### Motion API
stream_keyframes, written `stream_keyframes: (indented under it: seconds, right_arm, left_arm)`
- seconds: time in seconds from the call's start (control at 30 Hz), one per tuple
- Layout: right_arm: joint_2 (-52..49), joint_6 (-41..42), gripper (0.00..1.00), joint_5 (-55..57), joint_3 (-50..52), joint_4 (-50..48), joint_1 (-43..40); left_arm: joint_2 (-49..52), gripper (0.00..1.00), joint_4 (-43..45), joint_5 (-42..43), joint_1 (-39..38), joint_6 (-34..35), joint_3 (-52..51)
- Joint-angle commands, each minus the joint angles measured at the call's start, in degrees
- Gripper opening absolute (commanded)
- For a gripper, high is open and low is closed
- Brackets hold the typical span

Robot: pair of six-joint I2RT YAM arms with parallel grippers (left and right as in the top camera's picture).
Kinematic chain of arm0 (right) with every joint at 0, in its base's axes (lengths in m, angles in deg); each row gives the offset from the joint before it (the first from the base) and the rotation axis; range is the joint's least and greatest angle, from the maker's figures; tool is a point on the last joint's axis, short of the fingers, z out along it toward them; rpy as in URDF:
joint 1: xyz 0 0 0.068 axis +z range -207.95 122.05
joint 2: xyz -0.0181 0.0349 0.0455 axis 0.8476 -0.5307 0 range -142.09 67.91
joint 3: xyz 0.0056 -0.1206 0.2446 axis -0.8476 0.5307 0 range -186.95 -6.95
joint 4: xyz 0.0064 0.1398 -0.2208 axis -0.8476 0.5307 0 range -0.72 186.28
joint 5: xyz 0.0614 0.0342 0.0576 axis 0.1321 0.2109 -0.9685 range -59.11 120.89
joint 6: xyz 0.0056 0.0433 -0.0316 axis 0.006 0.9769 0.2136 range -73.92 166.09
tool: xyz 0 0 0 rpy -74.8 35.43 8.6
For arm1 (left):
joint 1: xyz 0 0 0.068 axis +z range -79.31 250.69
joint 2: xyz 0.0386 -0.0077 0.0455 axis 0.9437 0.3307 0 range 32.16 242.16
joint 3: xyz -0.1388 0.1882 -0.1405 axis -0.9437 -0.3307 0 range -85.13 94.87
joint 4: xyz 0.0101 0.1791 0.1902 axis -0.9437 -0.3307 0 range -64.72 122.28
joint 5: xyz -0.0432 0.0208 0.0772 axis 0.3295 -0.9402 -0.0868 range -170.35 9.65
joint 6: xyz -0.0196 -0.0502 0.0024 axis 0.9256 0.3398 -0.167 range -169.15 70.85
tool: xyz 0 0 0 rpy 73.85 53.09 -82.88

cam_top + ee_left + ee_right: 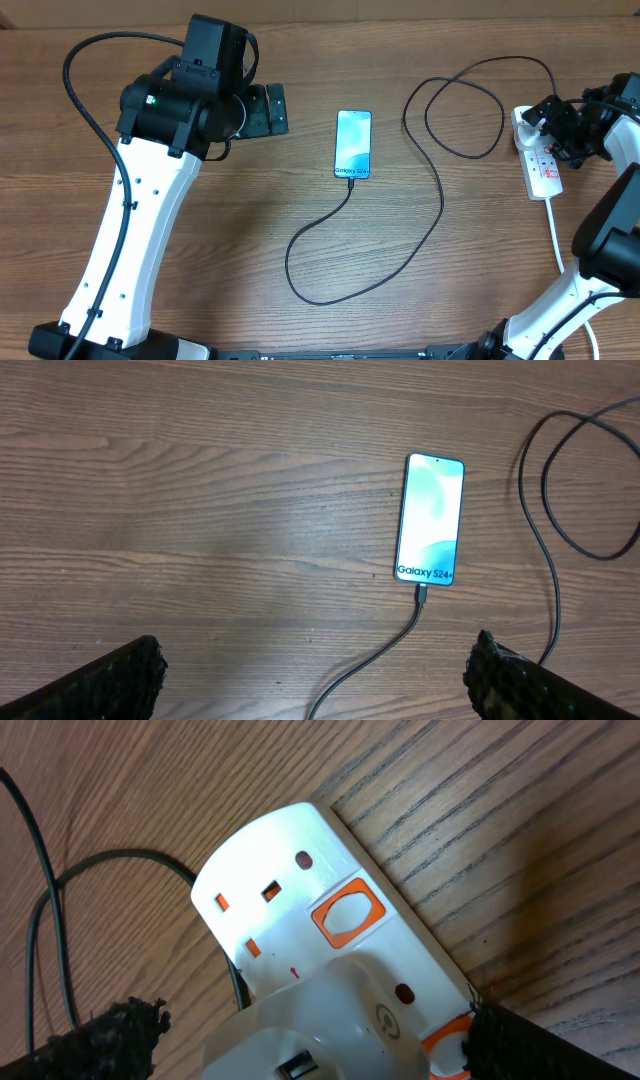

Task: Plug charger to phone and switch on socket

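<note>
The phone [353, 143] lies face up at mid-table, its teal screen lit. It also shows in the left wrist view [430, 520]. The charger's black cable [438, 205] has its tip in the phone's near short edge [422, 598]. It loops over the table toward the socket [543, 168], a white strip at the right. My left gripper [268, 110] is open and empty, left of the phone [320, 690]. My right gripper [558, 128] is open over the socket's far end [310, 1040]. It straddles a white adapter [330, 1020], and its right finger is at an orange switch [447, 1045].
The socket's white cord [556, 235] runs toward the front right. A second orange switch [347, 913] and unused plug holes show on the strip [270, 870]. The black cable loops lie between the phone and the socket [465, 110].
</note>
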Motion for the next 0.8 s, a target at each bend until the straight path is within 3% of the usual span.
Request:
stream_keyframes:
  seconds: [0.0, 0.77]
  right_arm:
    - [-0.17, 0.22, 1.0, -5.38, 1.38, 0.61, 0.83]
    - [-0.17, 0.24, 1.0, -5.46, 1.38, 2.95, 5.25]
  left_arm:
    - [-0.2, 1.0, 0.0, -0.72, -0.37, -1.7, 0.17]
    - [-0.2, 1.0, 0.0, -0.72, -0.37, -1.7, 0.17]
